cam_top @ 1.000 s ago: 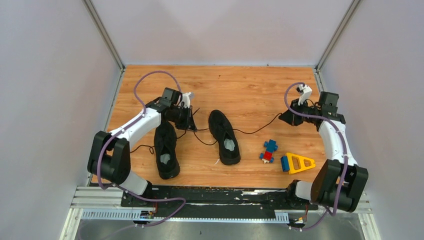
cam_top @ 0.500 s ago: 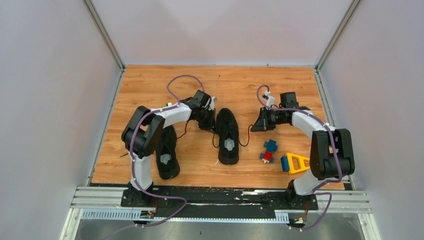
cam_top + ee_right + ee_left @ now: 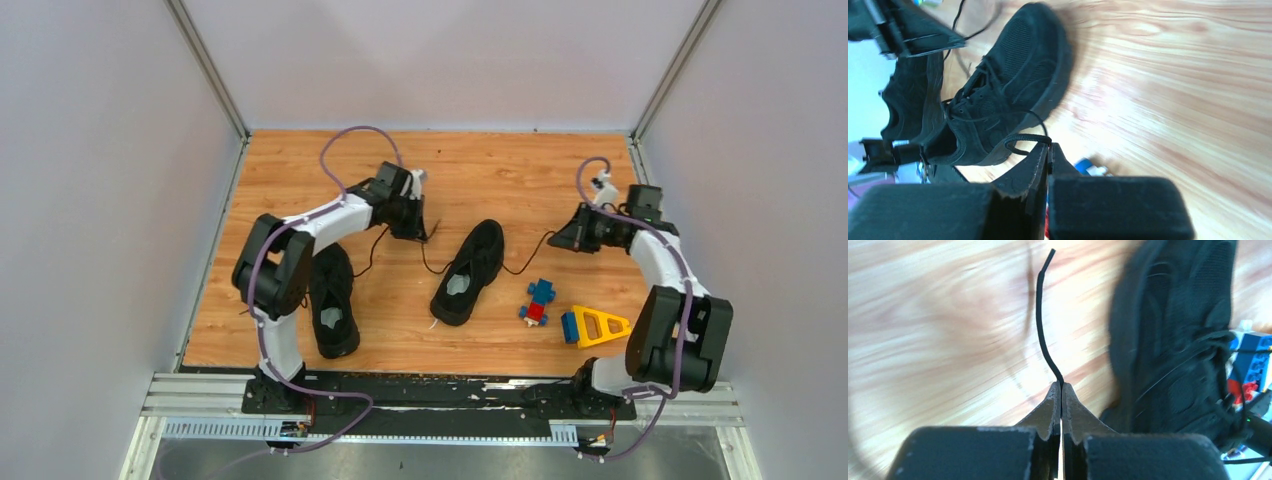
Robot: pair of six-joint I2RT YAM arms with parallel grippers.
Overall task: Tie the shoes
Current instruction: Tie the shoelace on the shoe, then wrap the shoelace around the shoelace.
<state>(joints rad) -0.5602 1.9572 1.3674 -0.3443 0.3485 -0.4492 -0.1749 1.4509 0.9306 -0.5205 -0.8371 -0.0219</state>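
Note:
Two black shoes lie on the wooden table. One shoe point(image 3: 334, 298) rests at the left, behind the left arm. The other shoe point(image 3: 469, 271) point(image 3: 1173, 340) point(image 3: 1013, 85) lies mid-table, its toe tilted to the far right. My left gripper point(image 3: 427, 236) point(image 3: 1061, 386) is shut on one thin black lace end point(image 3: 1040, 315), left of that shoe. My right gripper point(image 3: 556, 239) point(image 3: 1049, 146) is shut on the other lace point(image 3: 1023, 137), to the shoe's right. Both laces run slack from the shoe to the jaws.
A blue and red toy block point(image 3: 539, 300) and a yellow and blue toy block point(image 3: 593, 326) lie right of the middle shoe, below the right gripper. White walls with metal corner posts close in the table point(image 3: 480, 170) on three sides.
Half a second ago both grippers stood close beside the middle shoe. They have since drawn apart with the laces, and the shoe has swung its toe to the right and shifted right.

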